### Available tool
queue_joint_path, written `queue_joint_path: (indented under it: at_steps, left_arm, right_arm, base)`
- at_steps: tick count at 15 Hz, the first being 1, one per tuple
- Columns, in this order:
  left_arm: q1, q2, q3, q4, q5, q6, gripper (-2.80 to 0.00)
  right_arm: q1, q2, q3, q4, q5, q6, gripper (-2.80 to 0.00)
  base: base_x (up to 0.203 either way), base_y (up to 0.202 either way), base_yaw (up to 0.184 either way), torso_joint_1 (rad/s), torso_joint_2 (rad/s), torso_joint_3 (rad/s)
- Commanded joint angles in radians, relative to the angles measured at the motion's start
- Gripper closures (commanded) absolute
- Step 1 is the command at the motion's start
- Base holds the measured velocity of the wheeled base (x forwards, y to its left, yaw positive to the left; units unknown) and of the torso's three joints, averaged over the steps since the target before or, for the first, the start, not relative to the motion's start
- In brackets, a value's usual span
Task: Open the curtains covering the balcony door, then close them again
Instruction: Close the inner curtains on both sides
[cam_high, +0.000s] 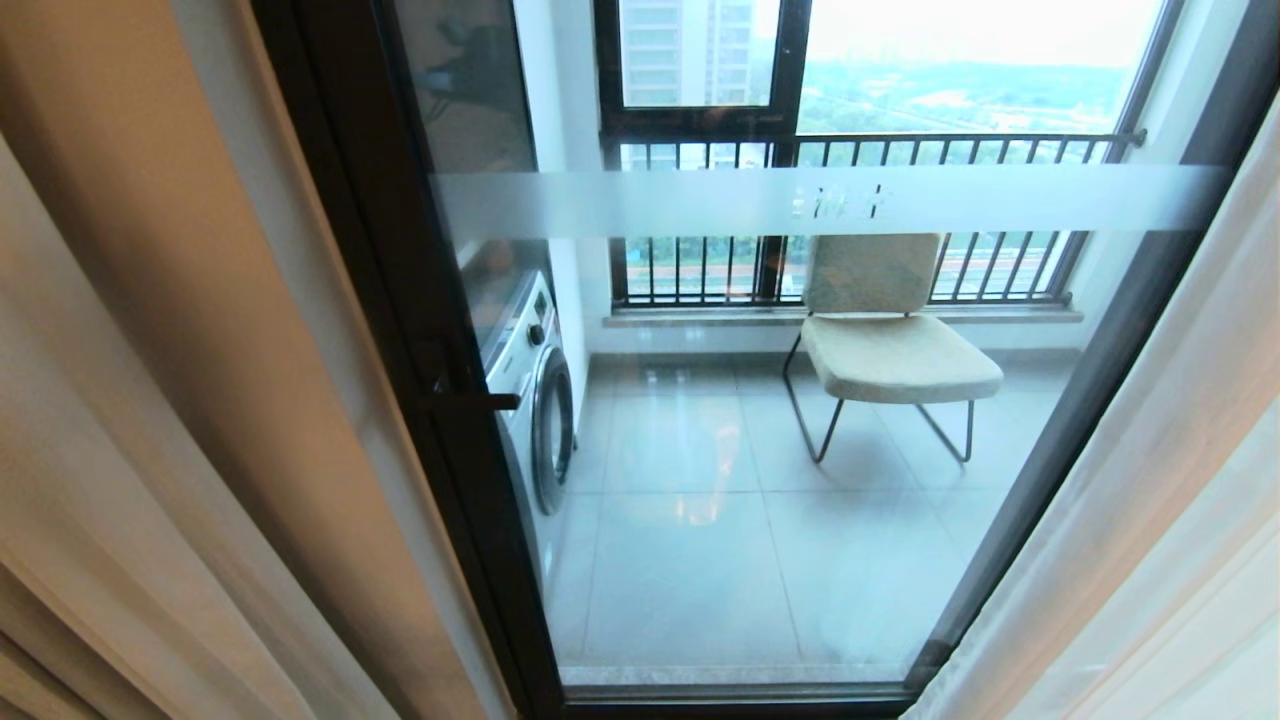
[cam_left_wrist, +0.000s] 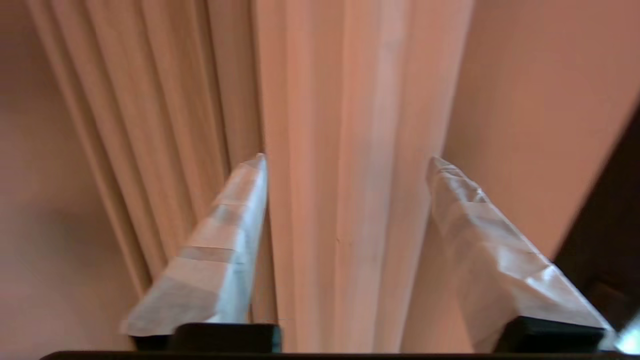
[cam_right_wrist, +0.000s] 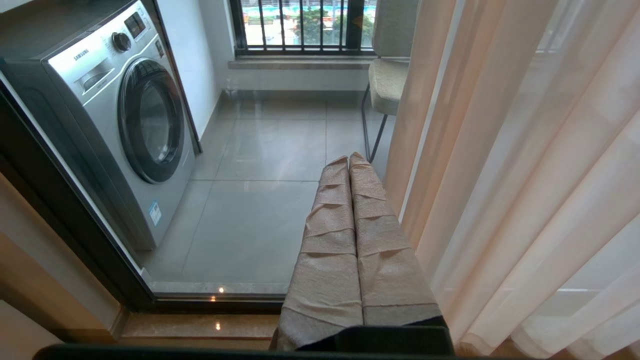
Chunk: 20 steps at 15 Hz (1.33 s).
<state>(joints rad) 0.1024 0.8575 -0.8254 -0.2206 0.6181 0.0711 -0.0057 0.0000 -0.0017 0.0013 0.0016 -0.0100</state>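
Left tool (cam_left_wrist: 345, 160) agape at curtains (cam_left_wrist: 350, 125), washing machine (cam_high: 535, 400) beyond.

left gripper (cam_left_wrist: 345, 160) jaws spread wide apart; right gripper (cam_right_wrist: 349, 159) jaws pressed together, holding nothing.

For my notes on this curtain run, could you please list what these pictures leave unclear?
- Frosted band, head view: its characters are too small to read.
- Left gripper, left wrist view: open before the curtains, contact unclear.
- Both arms: outside the head view.
- Curtain tops: cut off in every view.
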Motion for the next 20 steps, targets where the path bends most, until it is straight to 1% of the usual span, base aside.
queue_joint_path:
  at_steps: [1,6,7,10,14,17,20]
  left_arm:
    - [0.054,0.098,-0.035,-0.008,0.001,-0.002,-2.80]
    - [0.100,0.215,-0.116,-0.021,-0.008,-0.044,-2.80]
    - [0.124,0.239,-0.135,-0.023,-0.027,-0.046,-2.80]
    - [0.211,0.323,-0.179,-0.070,-0.117,-0.047,-2.80]
    - [0.259,0.408,-0.231,-0.101,-0.183,-0.066,-2.80]
    - [0.303,0.472,-0.258,-0.148,-0.196,-0.066,-2.80]
    - [0.316,0.530,-0.313,-0.161,-0.202,-0.067,-2.80]
  right_arm:
    - [0.000,0.002,0.000,0.000,0.001,-0.001,0.00]
    - [0.000,0.002,0.000,0.000,0.000,-0.001,0.00]
    - [0.000,0.002,0.000,0.000,0.001,-0.001,0.00]
    - [0.000,0.002,0.000,0.000,0.000,-0.001,0.00]
    - [0.000,0.002,0.000,0.000,0.000,-0.001,0.00]
    - [0.000,0.002,0.000,0.000,0.000,-0.001,0.00]
    - [0.000,0.002,0.000,0.000,0.000,-0.001,0.00]
  base:
    - [0.000,0.000,0.000,0.000,0.00,0.000]
    - [0.000,0.000,0.000,0.000,0.00,0.000]
    - [0.000,0.000,0.000,0.000,0.00,0.000]
    - [0.000,0.000,0.000,0.000,0.00,0.000]
    - [0.000,0.000,0.000,0.000,0.00,0.000]
    - [0.000,0.000,0.000,0.000,0.00,0.000]
    - [0.000,0.000,0.000,0.000,0.00,0.000]
